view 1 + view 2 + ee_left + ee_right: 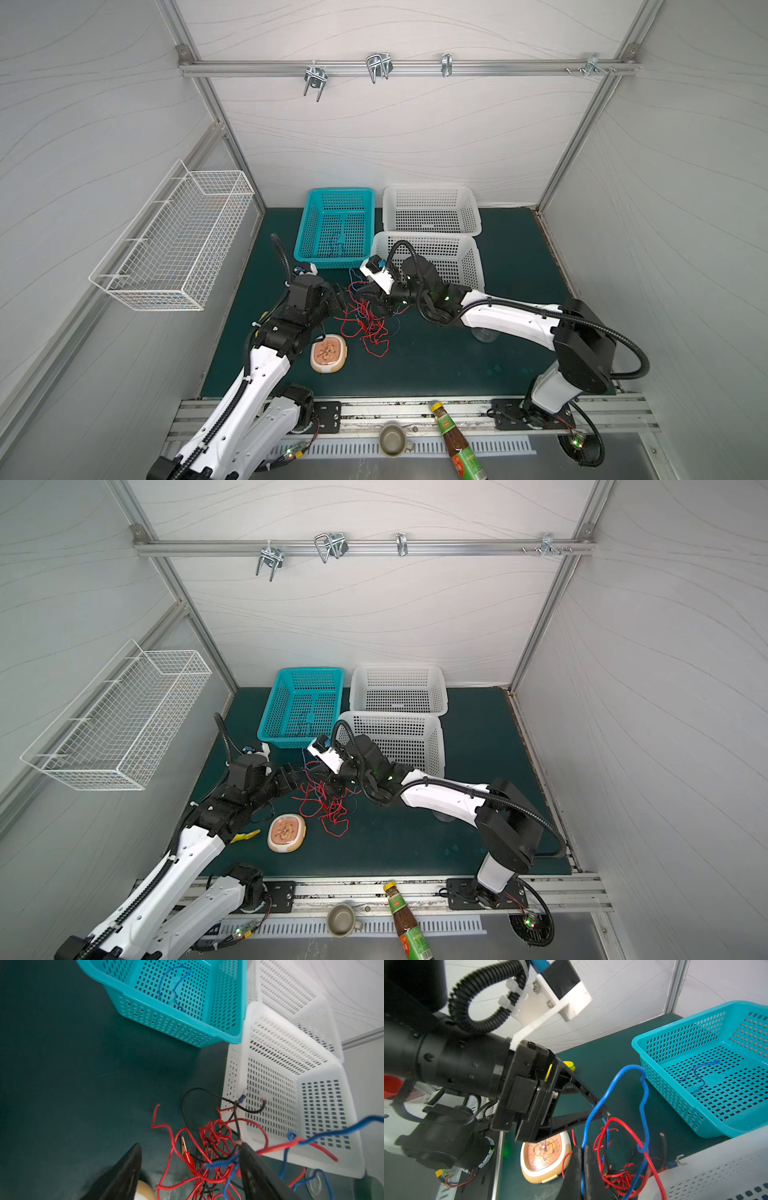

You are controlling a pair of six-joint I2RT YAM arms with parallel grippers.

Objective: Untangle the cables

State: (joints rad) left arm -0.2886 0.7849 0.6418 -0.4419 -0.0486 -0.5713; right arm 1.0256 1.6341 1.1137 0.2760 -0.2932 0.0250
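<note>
Nearest, on the metal front ledge: sauce bottle (pixel 455 440) lying on its side, and beside it metal cup (pixel 392 438), mouth up, contents not discernible.

Farther in, on green mat (pixel 457 365): cables (pixel 368 328), a mostly red tangle with blue and black strands. Heaped between the two grippers, just in front of teal basket (pixel 340 191) and near white basket (pixel 424 236), close beside beige clock (pixel 328 353) lying face up.

Pressed together on blue cable (pixel 644 1093): right gripper (pixel 582 1147), strand pinched between its fingers and looping up out of the heap. Spread wide over the tangle, gripping nothing: left gripper (pixel 190 1145), with blue and black strands brushing along one finger (pixel 255 1167).

Inside teal basket: second blue cable (pixel 176 991), alone, in a loose wavy curve on the perforated floor, well apart from the heap.

Inside near white basket: bare perforated floor only. Just outside its wall, black cable ends and a small blue fork terminal, contact not discernible.

Behind it, by the back wall: far white basket (pixel 432 189), floor likewise bare.

On the left wall: wire basket (pixel 166 249).

On the mat, half hidden beneath the right arm: clear cup (pixel 484 334).
</note>
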